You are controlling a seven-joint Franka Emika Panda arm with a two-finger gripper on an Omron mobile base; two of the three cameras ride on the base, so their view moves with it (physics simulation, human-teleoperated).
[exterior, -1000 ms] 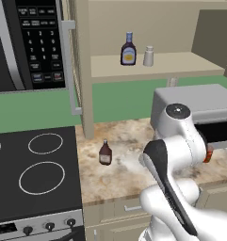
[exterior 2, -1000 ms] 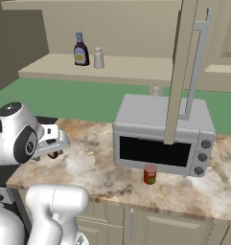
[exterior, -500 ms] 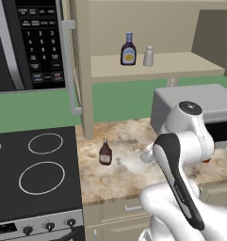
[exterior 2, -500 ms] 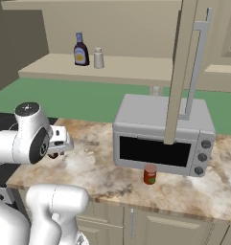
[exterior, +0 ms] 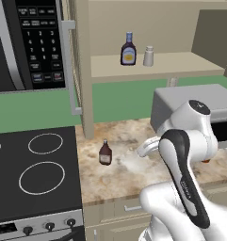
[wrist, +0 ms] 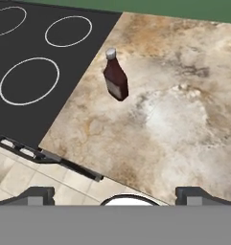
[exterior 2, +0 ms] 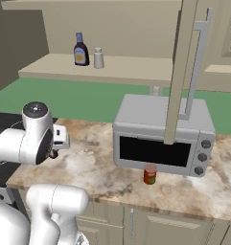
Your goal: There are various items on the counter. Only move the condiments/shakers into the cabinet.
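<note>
The slim brown-red bottle (wrist: 115,76) stands upright on the counter (wrist: 174,110) near the stovetop's edge; it also shows in the left base view (exterior: 105,152). My gripper (wrist: 116,196) hovers above and back from it, open, with its two dark fingertips (wrist: 38,195) wide apart and nothing between them. On the cabinet's tan shelf (exterior: 171,66) the dark blue-capped bottle (exterior: 128,48) and the grey-white shaker (exterior: 148,56) stand side by side. The right base view shows the same pair, the bottle (exterior 2: 80,50) left of the shaker (exterior 2: 98,58).
A grey microwave (exterior 2: 160,134) sits on the counter to the right, with a small red can (exterior 2: 150,174) in front of it. The open cabinet door (exterior 2: 181,72) hangs above the microwave. The black stovetop (exterior: 30,174) lies to the left of the bottle.
The arm's elbow has swung a little to the right and the hand has turned toward the brown-red bottle. The gripper stays open. Nothing on the counter or shelf has moved.
</note>
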